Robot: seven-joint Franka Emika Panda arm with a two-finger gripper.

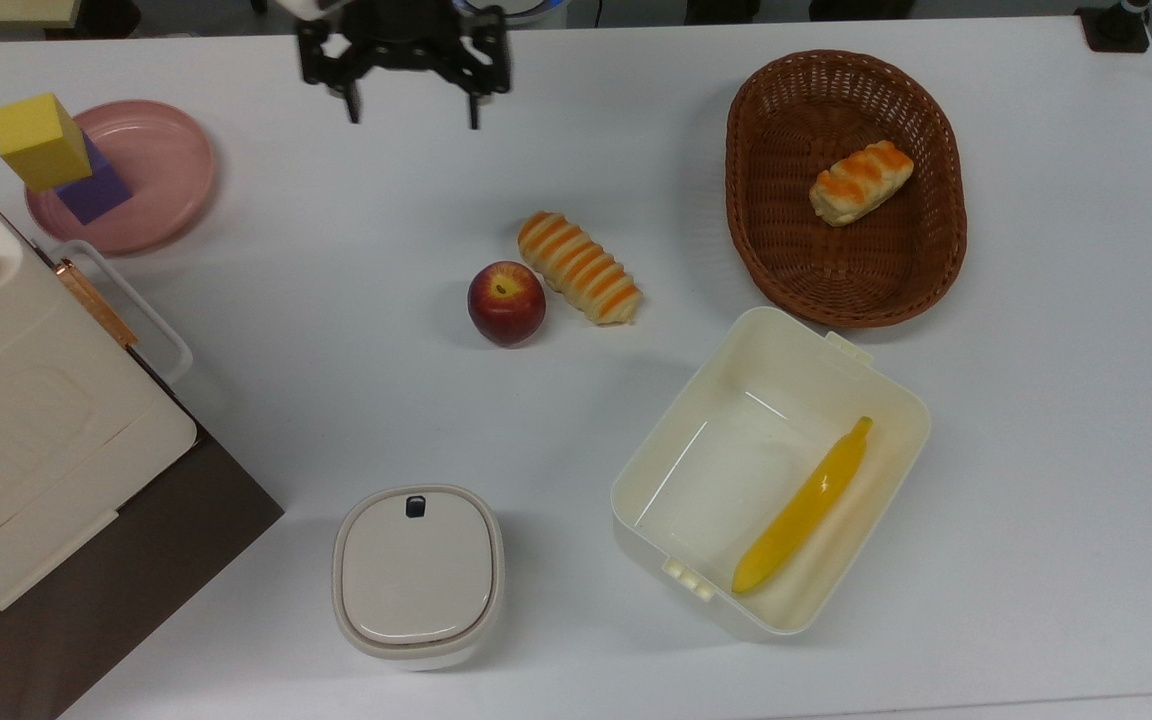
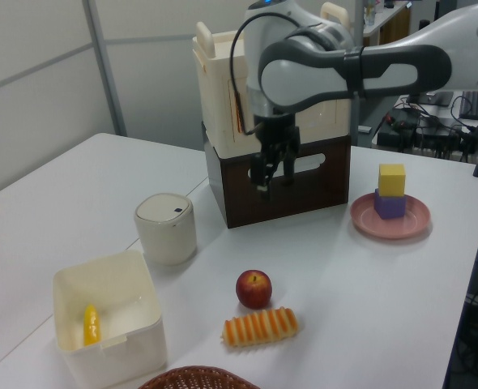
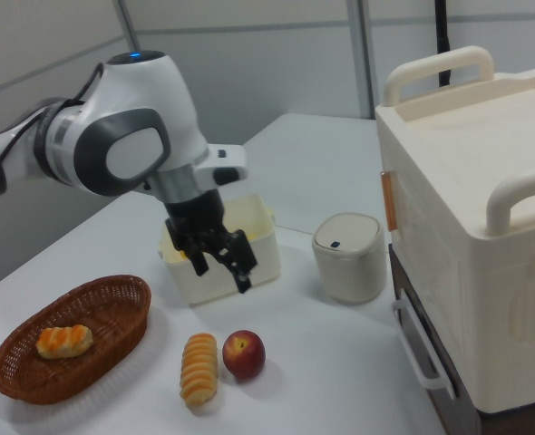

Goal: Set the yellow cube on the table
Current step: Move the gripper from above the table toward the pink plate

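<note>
So here's what you've got. Your yellow cube (image 1: 40,139) is stacked on a purple cube (image 1: 96,188), and the two of them sit on the pink plate (image 1: 168,170). That plate is your landmark: it's in the top view's upper left corner of the white counter (image 1: 336,330), right next to the big cream crate (image 1: 26,400) with the brown base. In the left view you can see the yellow cube (image 2: 391,180) upright, square on the purple cube (image 2: 390,205), with the plate (image 2: 414,222) just to the left view's right of the crate (image 2: 271,154).

Your gripper (image 1: 410,110) hangs above the counter, to the top view's right of the plate and well apart from it, near the counter's far edge. The fingers (image 1: 351,103) are spread wide with nothing between them, pointing down. In the right view the gripper (image 3: 220,264) shows up tilted, in front of the open tub (image 3: 222,258).

Everything else is farther from the plate. The apple (image 1: 506,303) and a striped bread roll (image 1: 579,267) touch each other near the middle of the counter. Beyond them, toward the top view's right, there's a wicker basket (image 1: 776,240) with a second roll (image 1: 860,182) in it. The open cream tub (image 1: 896,400) holds a banana (image 1: 804,508), and a lidded round container (image 1: 417,573) sits near the crate's lower corner.
</note>
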